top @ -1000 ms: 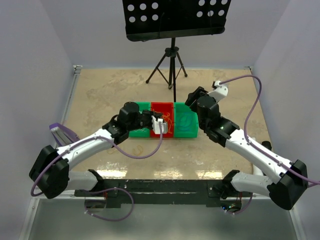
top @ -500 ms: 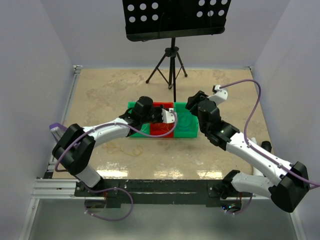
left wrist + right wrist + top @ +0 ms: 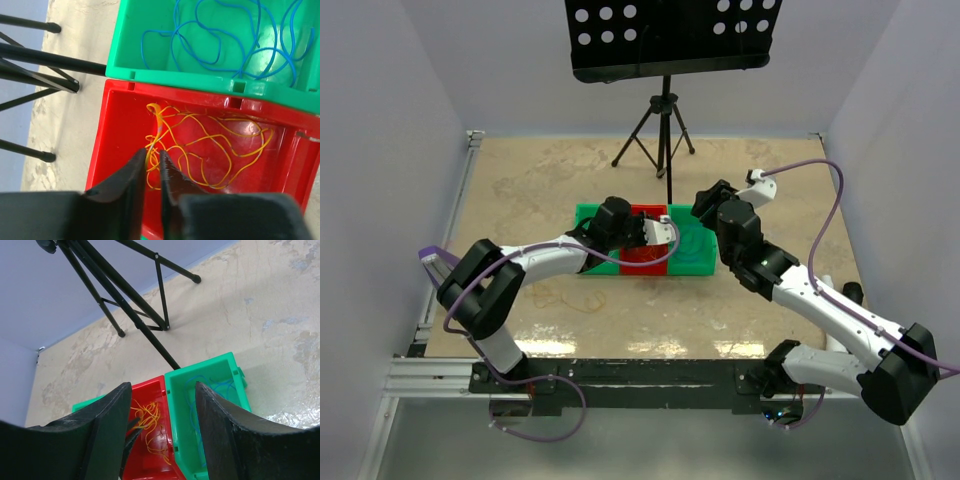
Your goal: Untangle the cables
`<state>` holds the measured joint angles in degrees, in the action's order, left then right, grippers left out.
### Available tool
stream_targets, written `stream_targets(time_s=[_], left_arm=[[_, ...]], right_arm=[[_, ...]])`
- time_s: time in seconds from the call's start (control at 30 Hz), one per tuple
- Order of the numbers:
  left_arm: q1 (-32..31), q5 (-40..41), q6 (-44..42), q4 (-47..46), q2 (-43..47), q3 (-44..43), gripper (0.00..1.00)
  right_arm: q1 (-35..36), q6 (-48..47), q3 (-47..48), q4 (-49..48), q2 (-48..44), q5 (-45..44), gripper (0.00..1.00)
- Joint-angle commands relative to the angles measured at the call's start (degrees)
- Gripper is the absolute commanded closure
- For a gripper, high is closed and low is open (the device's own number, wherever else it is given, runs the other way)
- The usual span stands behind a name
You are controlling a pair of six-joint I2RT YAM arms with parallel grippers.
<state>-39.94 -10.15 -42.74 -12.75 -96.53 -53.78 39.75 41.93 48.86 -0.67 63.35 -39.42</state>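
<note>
A yellow-orange cable lies in loose loops in the red bin, and it also shows in the right wrist view. My left gripper hangs over that bin, its jaws nearly together with a strand of this cable beside one of them. From above the left gripper sits over the red bin. A blue cable lies in the green bin beside it. My right gripper is about half open and empty, raised behind the bins.
A black tripod stand rises just behind the bins, and its legs show in both wrist views. A second green bin adjoins the red one on the left. A thin yellowish loop lies on the table in front of the bins.
My left arm has lowered its gripper over the red bin. The right arm has barely shifted.
</note>
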Motion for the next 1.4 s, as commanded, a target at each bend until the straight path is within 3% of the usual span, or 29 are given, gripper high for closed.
stream_targets(time_s=[0.0,0.07,0.27,0.33,0.43,0.7,0.9,1.0,1.1,1.37], left_arm=[[-0.13,1.27,1.52,-0.17,0.2,0.78,0.74],[-0.13,2.06,1.7,-0.43,0.29,1.48,0.71],[-0.22,0.39,2.92,1.32,2.4,-0.26,0.45],[-0.22,0.57,3.8,3.07,3.63,-2.46,0.31],[-0.14,-0.83,6.34,7.2,6.61,-5.18,0.01],[-0.05,-3.29,13.12,20.03,14.87,-11.16,0.0],[3.55,-6.11,18.74,28.3,18.74,-18.28,0.0],[9.24,-7.33,23.91,34.88,18.4,-23.02,0.0],[15.84,-9.09,24.73,40.6,18.22,-25.5,0.0],[33.07,-13.84,24.45,45.79,20.33,-30.32,0.0]], right_arm=[[-0.28,0.08,-0.52,-1.53,-1.3,-0.22,0.42],[-0.28,0.17,-0.52,-1.18,-1.39,-0.4,0.42],[-0.28,0.17,-0.26,-1.18,-1.3,-0.4,0.42],[-0.28,-0.1,0.18,-1.09,-0.95,-0.4,0.42],[-0.28,-0.8,0.88,-1.0,-0.51,-0.22,0.42],[-0.28,-2.38,2.73,-0.65,-0.16,1.01,0.41],[-0.2,-6.5,2.99,-2.84,0.63,5.56,0.39],[1.99,-9.76,2.12,-6.35,1.51,9.7,0.37],[9.36,-13.27,1.94,-10.04,4.66,10.41,0.35],[25.71,-20.3,8.78,-16.91,22.5,21.12,0.27]])
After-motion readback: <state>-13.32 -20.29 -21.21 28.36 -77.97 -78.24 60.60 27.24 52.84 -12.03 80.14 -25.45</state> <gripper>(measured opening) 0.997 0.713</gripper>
